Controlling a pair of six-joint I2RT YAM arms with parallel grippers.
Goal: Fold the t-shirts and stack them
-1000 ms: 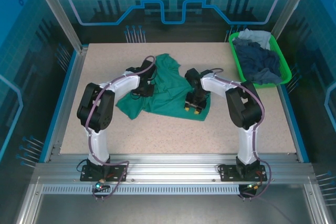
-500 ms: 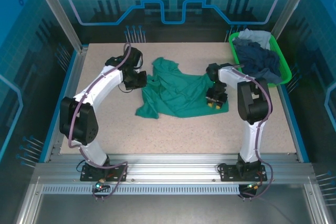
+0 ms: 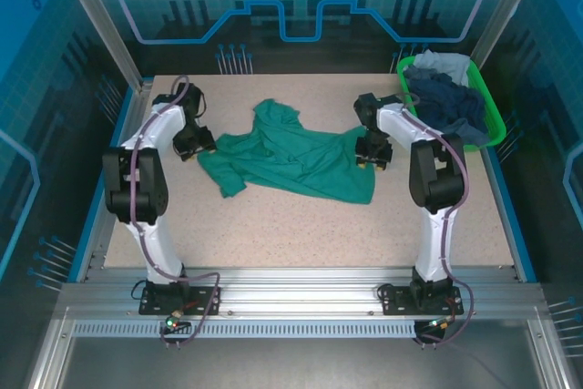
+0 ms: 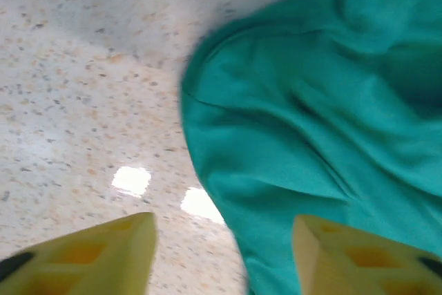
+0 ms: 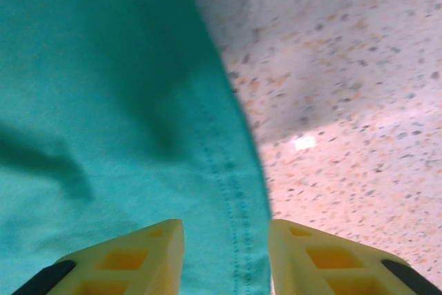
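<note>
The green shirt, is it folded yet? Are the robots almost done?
No. Nothing looks folded or stacked. In hand: the green shirt lies spread out but wrinkly on the table, with the left gripper and the right gripper at its two ends, both open. Left to do: folding it, then the dark and pale shirts piled in the basket.

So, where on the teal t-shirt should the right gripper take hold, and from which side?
Grip the stitched hem at the right edge of the teal t-shirt. That edge runs straight and lies flat on the table, with bare surface beside it, so probably come down from above at that side; the open right gripper straddles the hem now.
</note>
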